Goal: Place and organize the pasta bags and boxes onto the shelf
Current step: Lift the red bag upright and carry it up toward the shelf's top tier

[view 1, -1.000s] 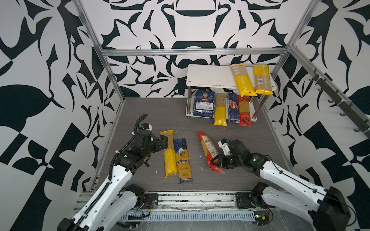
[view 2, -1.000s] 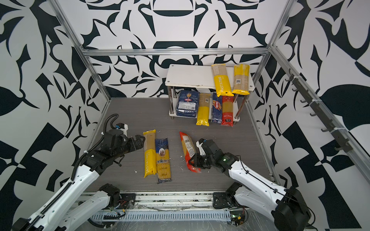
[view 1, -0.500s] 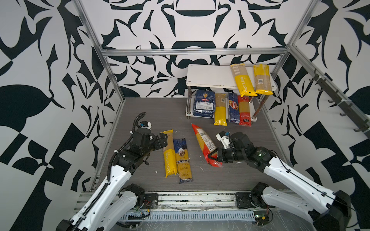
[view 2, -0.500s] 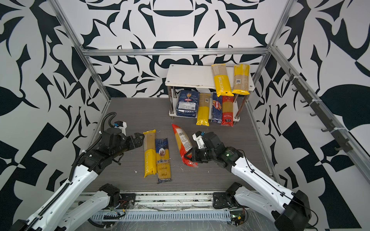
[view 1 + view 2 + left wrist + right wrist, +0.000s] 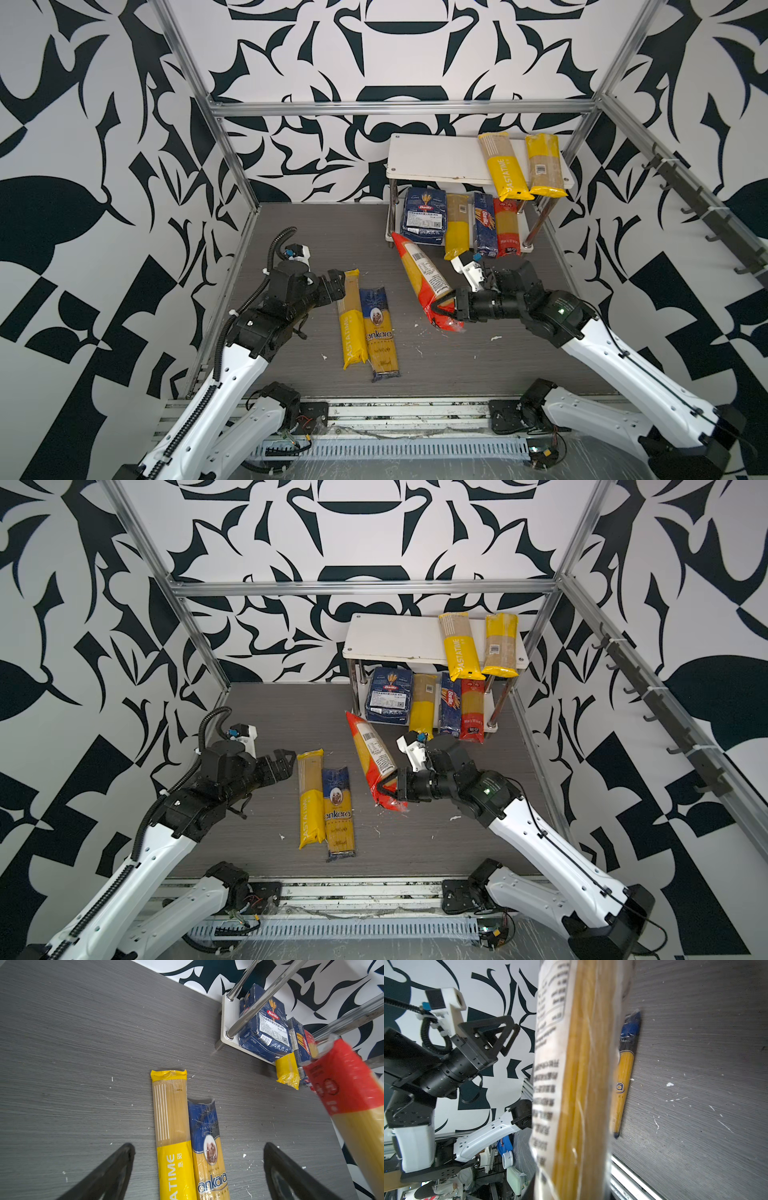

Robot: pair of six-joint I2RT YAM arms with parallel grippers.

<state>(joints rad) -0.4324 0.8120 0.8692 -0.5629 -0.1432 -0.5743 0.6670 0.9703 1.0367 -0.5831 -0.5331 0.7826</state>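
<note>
Since a second ago my right gripper [image 5: 444,309] has raised the red-ended bag [image 5: 417,274] off the floor. It's pinched near its lower end, top tilting toward the shelf [image 5: 436,162]. Left gripper [image 5: 337,286] unchanged, spread wide beside the yellow bag [image 5: 350,322]. Right wrist view: blurred label, my fingertips hidden. Crinkly clear film, tan strands.

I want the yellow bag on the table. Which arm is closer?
Left gripper: fingers beside the yellow bag's far end; right gripper holds a red bag farther off.
</note>
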